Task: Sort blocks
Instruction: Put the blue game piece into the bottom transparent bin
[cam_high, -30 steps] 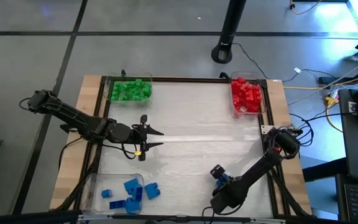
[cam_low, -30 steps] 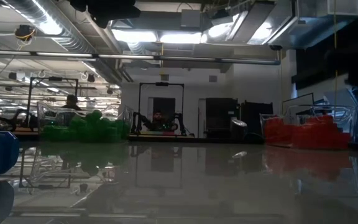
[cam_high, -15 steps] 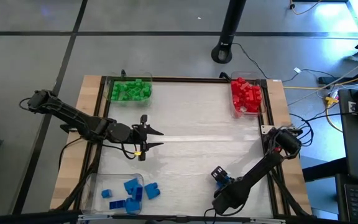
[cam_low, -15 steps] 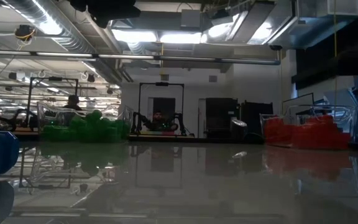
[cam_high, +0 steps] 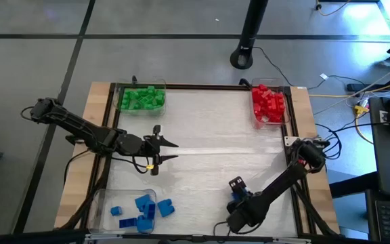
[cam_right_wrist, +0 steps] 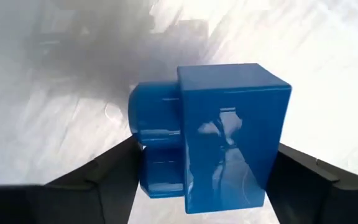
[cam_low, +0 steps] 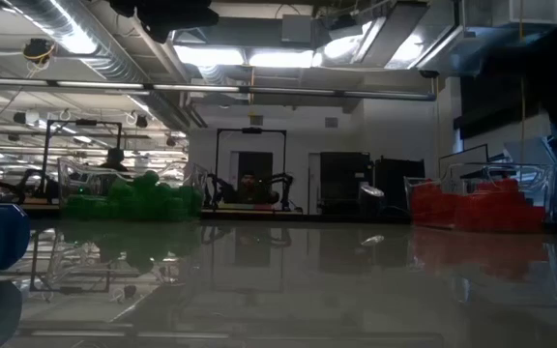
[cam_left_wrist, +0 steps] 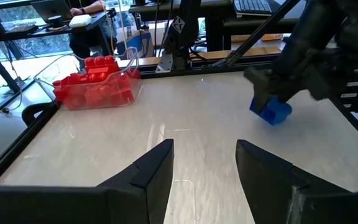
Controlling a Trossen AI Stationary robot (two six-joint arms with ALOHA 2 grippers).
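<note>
- Three heaps of blocks, sorted by colour, lie at the table's (cam_high: 202, 146) edges; nearest us, at the near left corner, the blue blocks (cam_high: 143, 209) lie in a clear tray (cam_high: 99, 203).
- Along the near edge, right of the middle, we see the right gripper (cam_high: 236, 192) closed on one blue block (cam_right_wrist: 213, 134), its fingers pressing both of the block's sides.
- One loose blue block stands on the tabletop between that block and the blue heap.
- Farther in, by the left edge, the left gripper (cam_high: 168, 151) hangs over the surface, fingers (cam_left_wrist: 156, 168) parted and empty, pointing toward the middle.
- At the far left corner lie the green blocks (cam_high: 143, 97).
- At the far right corner the red blocks (cam_high: 268, 103) fill another clear tray (cam_left_wrist: 129, 84).
- Beyond the far edge, a dark stand's foot (cam_high: 242, 58) rests on the floor.
</note>
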